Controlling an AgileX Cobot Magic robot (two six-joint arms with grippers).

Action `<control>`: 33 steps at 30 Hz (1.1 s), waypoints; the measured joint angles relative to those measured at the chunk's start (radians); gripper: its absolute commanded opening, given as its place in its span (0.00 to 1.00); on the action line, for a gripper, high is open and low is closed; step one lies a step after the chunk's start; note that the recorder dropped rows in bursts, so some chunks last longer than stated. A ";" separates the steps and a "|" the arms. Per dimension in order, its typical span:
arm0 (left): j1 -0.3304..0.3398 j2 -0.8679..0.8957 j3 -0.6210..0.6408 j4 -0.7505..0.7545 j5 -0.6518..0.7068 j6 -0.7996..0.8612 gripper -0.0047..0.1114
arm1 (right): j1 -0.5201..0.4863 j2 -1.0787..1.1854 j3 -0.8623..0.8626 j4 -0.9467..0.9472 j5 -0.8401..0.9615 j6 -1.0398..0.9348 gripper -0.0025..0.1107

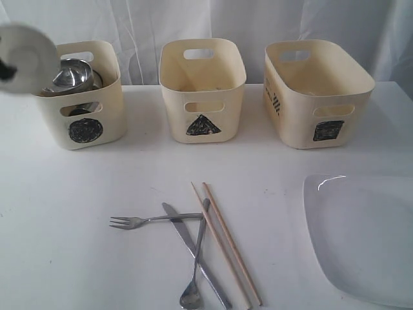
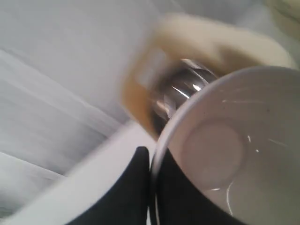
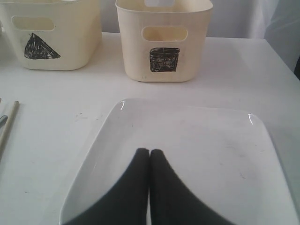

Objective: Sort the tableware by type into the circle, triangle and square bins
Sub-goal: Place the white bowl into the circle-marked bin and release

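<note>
Gripping the thin rim of the small glossy white bowl (image 2: 220,154), the left gripper (image 2: 151,157) has its black jaws pinched narrow on it. The bowl is tilted and blurred, just above the cream circle-marked bin (image 1: 80,123) holding shiny steel mugs (image 1: 72,72). Right gripper (image 3: 149,153): jaws pressed together, empty, over the large smooth white rounded-square plate (image 3: 201,140).

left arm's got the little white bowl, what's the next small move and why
Probably ease the left end effector, shut on the rim of the small white bowl, inward over the circle bin before lowering: the bowl appears to hang at the bin's edge, and steel ware sits inside.
</note>
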 measured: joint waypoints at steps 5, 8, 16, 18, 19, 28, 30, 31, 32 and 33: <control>0.002 0.077 -0.108 0.035 -0.440 -0.431 0.04 | 0.000 0.000 0.000 0.000 0.000 0.000 0.02; 0.004 0.174 -0.181 0.173 -0.481 -0.591 0.04 | 0.000 0.000 0.000 0.000 0.000 0.000 0.02; 0.002 0.592 -0.495 0.455 -0.403 -0.651 0.07 | 0.000 0.000 0.000 0.000 0.000 0.000 0.02; 0.002 0.673 -0.562 0.457 -0.320 -0.664 0.15 | 0.000 0.000 0.000 0.000 0.000 0.000 0.02; 0.002 0.702 -0.592 0.457 -0.271 -0.675 0.19 | 0.000 0.000 0.000 0.000 0.000 0.000 0.02; -0.002 0.756 -0.668 0.462 -0.134 -0.773 0.59 | 0.000 0.000 0.000 0.000 0.000 0.001 0.02; -0.004 0.739 -0.670 0.462 -0.102 -0.809 0.59 | 0.000 0.000 0.000 0.000 0.000 0.001 0.02; -0.004 0.724 -0.670 0.462 -0.080 -0.818 0.58 | 0.000 0.000 0.000 0.000 0.000 0.001 0.02; -0.004 0.705 -0.670 0.464 -0.052 -0.827 0.58 | 0.000 0.000 0.000 0.000 0.000 0.001 0.02; -0.004 0.680 -0.670 0.464 -0.016 -0.832 0.55 | 0.000 0.000 0.000 0.000 0.000 0.001 0.02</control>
